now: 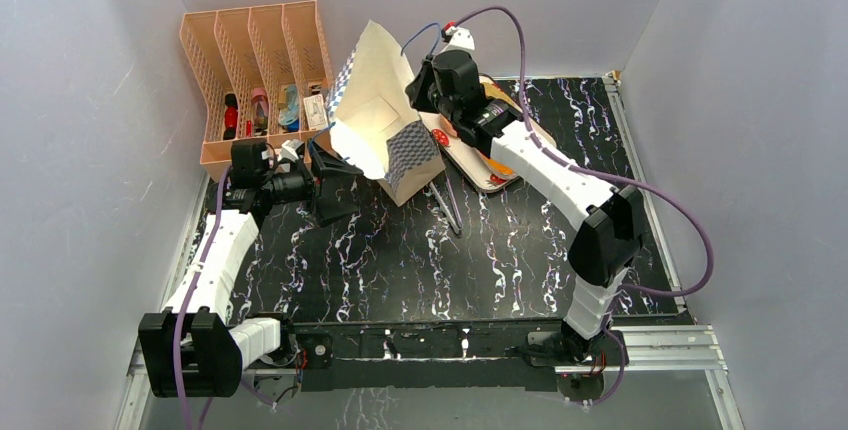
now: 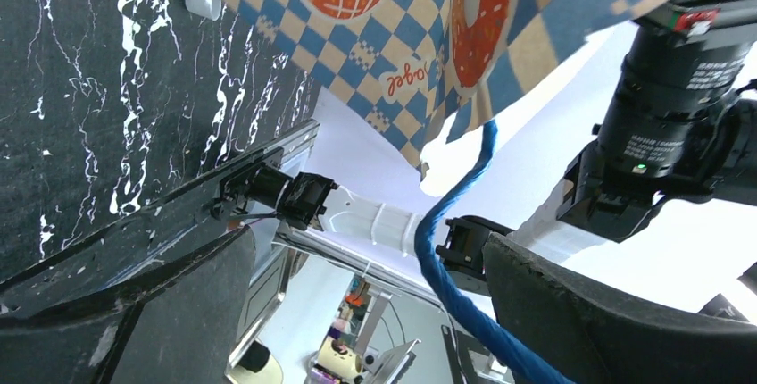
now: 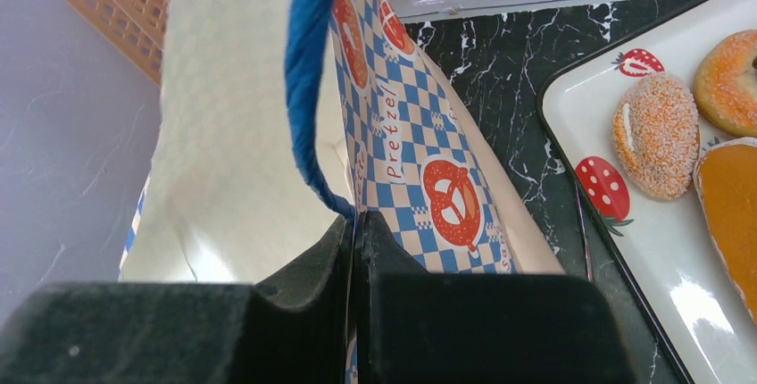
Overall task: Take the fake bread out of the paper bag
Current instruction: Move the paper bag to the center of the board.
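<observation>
- Black marbled table (image 1: 400,250); left gripper (image 2: 366,268) fingers apart, blue cord (image 2: 446,250) between them, file rack (image 1: 255,70) beyond.
- Right gripper (image 3: 355,241) clamped on paper bag (image 3: 232,134) rim; fake bread (image 3: 656,134) on tray (image 3: 665,259) to its right.

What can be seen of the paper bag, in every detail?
The paper bag is cream-tan paper with a blue-and-white chequered band, printed with red-orange pretzels and donuts. It has thin blue cord handles. It is tilted, not upright. The right claw is shut on its rim, where one cord is attached. Another cord hangs between the fingers of the open left claw.
</observation>
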